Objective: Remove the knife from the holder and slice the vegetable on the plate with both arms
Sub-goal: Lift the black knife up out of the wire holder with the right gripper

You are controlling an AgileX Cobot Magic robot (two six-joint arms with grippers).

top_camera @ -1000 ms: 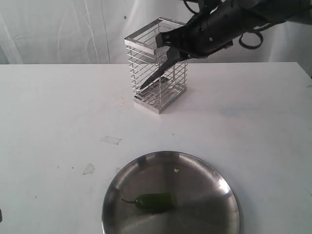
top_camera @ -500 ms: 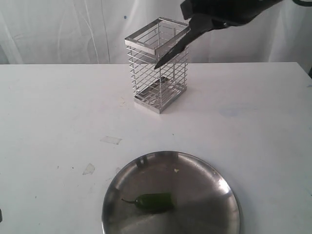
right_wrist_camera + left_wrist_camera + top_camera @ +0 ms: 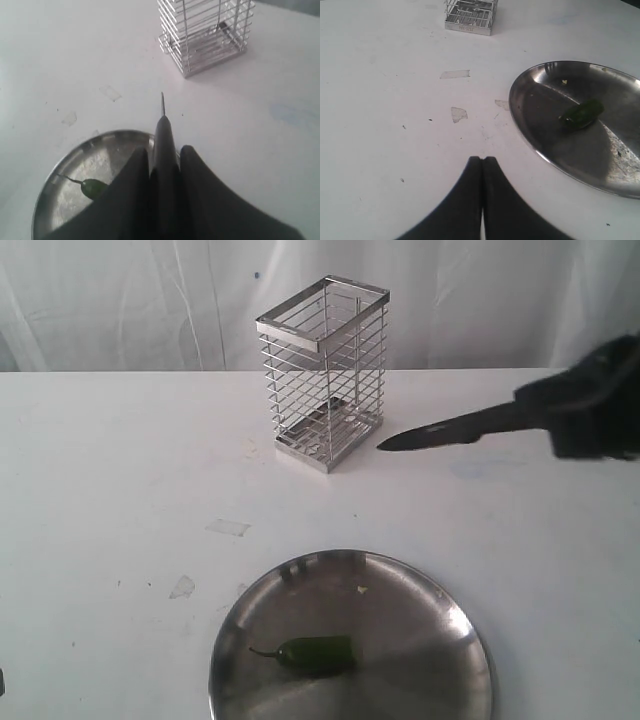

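Two black fingers [image 3: 135, 195] of the right gripper [image 3: 164, 172] are clamped on the knife [image 3: 455, 427], its handle squeezed between them and the blade running straight out ahead to a thin point. In the exterior view that gripper [image 3: 590, 410] sits at the right edge of the scene, above the white table [image 3: 120, 460], holding the knife nearly level with the tip aimed toward the holder [image 3: 324, 372]. The tip is near the holder's lower right side but apart from it. The wire holder stands upright toward the back of the table.

Nearer the front lies the plate [image 3: 430, 640], well apart from the knife. On it, left of its middle, rests the vegetable [image 3: 318, 653], whole and dark green, its stem pointing left. From the right wrist view the pepper [image 3: 94, 187] lies beside and beyond the gripper's fingers, off to one side of the blade line.

The left gripper [image 3: 482, 162] has its fingers pressed together with nothing between them, low over bare table. The plate [image 3: 540, 145] is close beside it, and the vegetable [image 3: 582, 114] lies further across the plate, clear of the fingers.
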